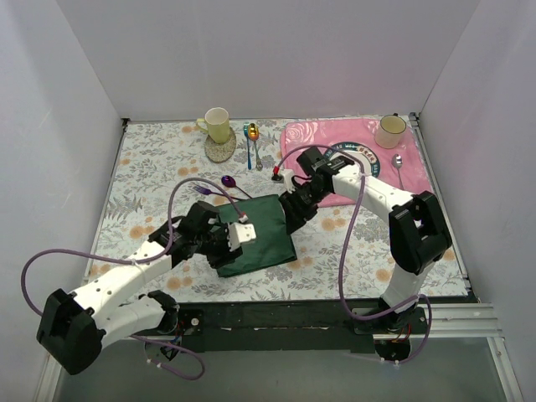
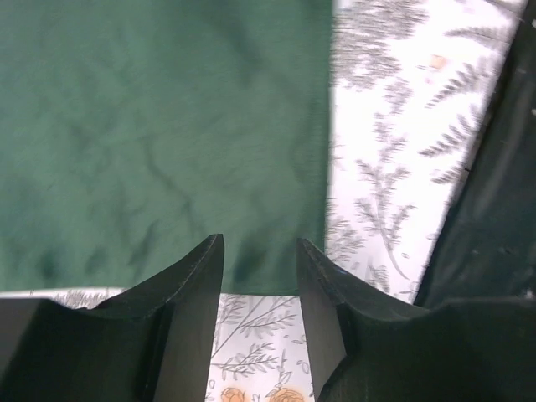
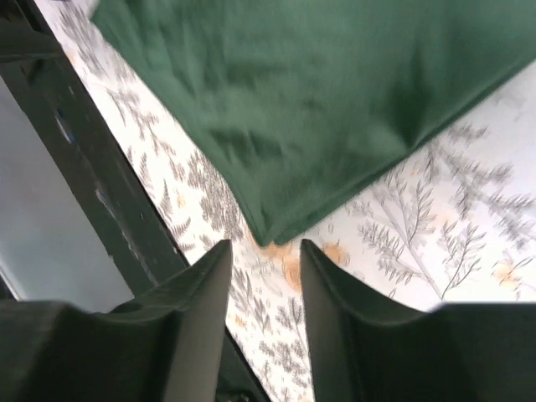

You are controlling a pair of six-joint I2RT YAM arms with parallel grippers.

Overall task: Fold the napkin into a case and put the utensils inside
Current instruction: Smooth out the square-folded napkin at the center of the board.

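The dark green napkin (image 1: 261, 237) lies folded flat on the floral tablecloth at the centre. My left gripper (image 1: 234, 243) is open at the napkin's left side; in the left wrist view its fingertips (image 2: 214, 251) straddle the cloth's near edge (image 2: 167, 151). My right gripper (image 1: 295, 216) is open at the napkin's right side; in the right wrist view a folded corner of the cloth (image 3: 276, 126) lies just beyond the gripper (image 3: 264, 244). The purple spoon (image 1: 229, 182) and purple fork (image 1: 202, 191) lie on the table just behind the napkin's left corner.
A cream mug (image 1: 217, 124) on a coaster stands at the back, with blue and gold spoons (image 1: 251, 142) beside it. The pink rose placemat (image 1: 335, 146) at back right carries a cup (image 1: 390, 130) and a silver spoon (image 1: 399, 164). A black rail (image 1: 276, 314) runs along the near edge.
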